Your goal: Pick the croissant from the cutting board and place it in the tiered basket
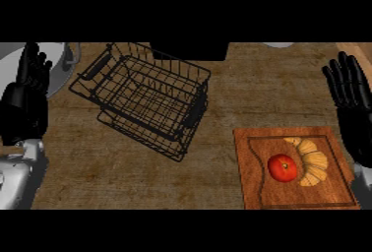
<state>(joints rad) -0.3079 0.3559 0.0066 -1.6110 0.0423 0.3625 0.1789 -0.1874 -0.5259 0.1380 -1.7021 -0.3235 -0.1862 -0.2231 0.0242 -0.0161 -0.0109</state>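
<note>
The worktop (145, 172) carries, toward its far edge and left of centre, a black wire tiered basket (149, 98) with nothing seen in it, set at an angle to the worktop edges. At the near right corner lies a wooden cutting board (254, 187). On the board, toward its right side, the croissant (311, 162) lies curved, its inner curve touching a red tomato (283, 168) just to its left. The left hand (25, 93) rests at the worktop's left edge, fingers straight, close together and pointing away, holding nothing. The right hand (352, 103) stands at the right edge, just beyond the board's far right corner, fingers straight and slightly spread, likewise holding nothing. Judgement: the task stands at its opening step; the croissant is untouched and well apart from the basket. The next move appears to call for the right hand to come down over the croissant from its outer side, clear of the tomato, and close round it.
</note>
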